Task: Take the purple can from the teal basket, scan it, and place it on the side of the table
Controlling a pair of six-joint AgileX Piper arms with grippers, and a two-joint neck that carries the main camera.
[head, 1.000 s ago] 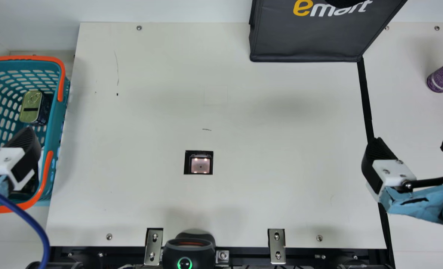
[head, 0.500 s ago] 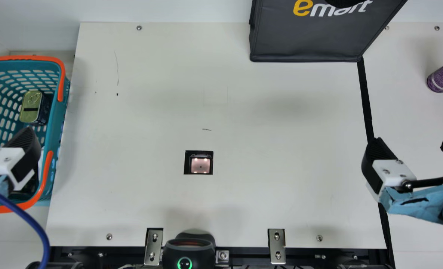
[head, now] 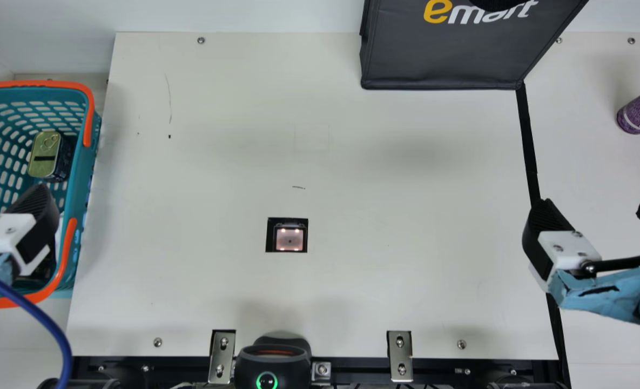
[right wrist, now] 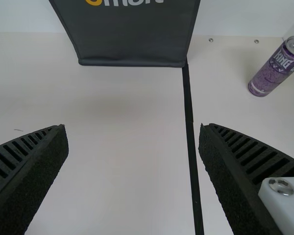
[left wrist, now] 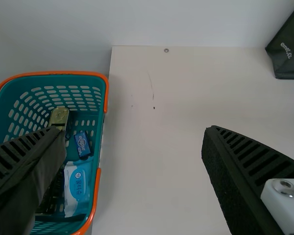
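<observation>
At the left, the left gripper (left wrist: 132,131), fingers wide apart with nothing between them, overlaps the teal basket (head: 83,162) in the main view. At the right, the right gripper (right wrist: 132,128) also holds its fingers apart and bare, while past the black strip (right wrist: 190,127) the purple can (right wrist: 272,73) stands on the side of the table (head: 406,189). Likely stiff, thin-walled and slippery, it would suit a gentle grip round mid-body; its top is cut off in the main view, and whether it is full I cannot tell
</observation>
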